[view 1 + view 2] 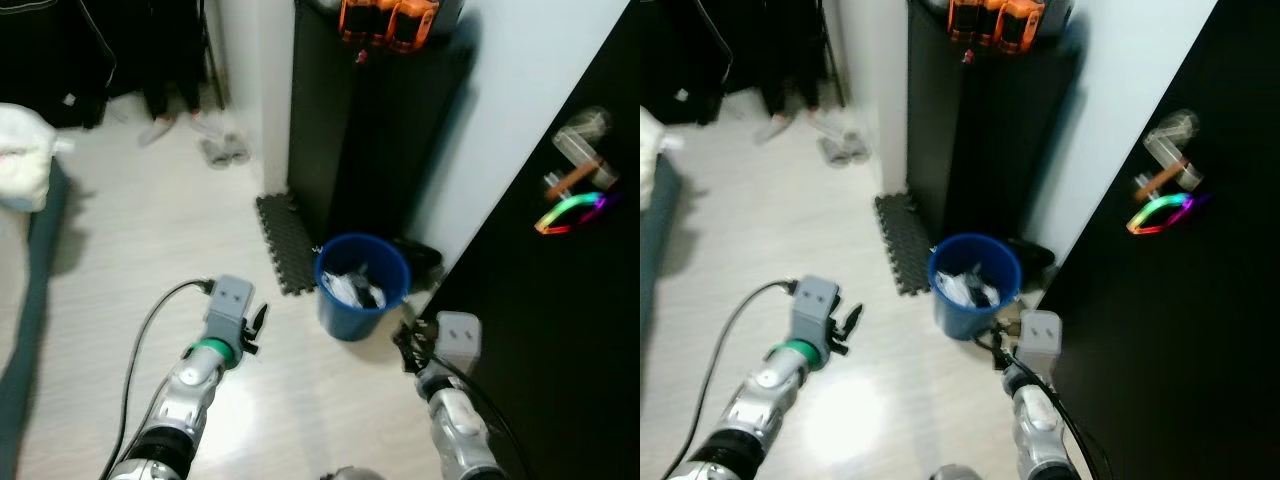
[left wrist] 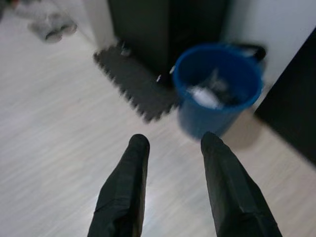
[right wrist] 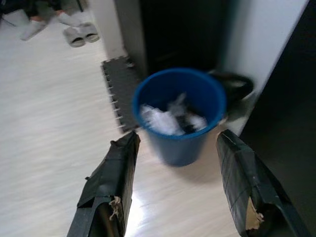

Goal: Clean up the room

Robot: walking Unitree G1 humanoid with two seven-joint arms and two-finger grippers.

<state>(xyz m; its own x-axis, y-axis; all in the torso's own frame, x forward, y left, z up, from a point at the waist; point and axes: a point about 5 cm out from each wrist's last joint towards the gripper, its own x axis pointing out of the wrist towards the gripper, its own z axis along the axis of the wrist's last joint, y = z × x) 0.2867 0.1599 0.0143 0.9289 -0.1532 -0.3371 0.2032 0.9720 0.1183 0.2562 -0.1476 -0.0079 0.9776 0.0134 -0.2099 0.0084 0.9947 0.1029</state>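
Note:
A blue bin (image 1: 361,285) stands on the pale wood floor against a tall black cabinet (image 1: 370,120), with white crumpled rubbish (image 3: 163,120) inside. My left gripper (image 2: 173,145) is open and empty, held above the floor to the left of the bin. Open and empty too, my right gripper (image 3: 177,143) hovers just in front of the bin, on its right side. The left arm (image 1: 195,380) and the right arm (image 1: 455,400) reach forward from below.
A dark foam mat (image 1: 285,240) lies left of the bin. Grey slippers (image 1: 225,150) sit farther back by the wall. A black panel (image 1: 560,330) with a glowing rainbow item (image 1: 570,213) runs along the right. Bedding (image 1: 25,160) is at the left.

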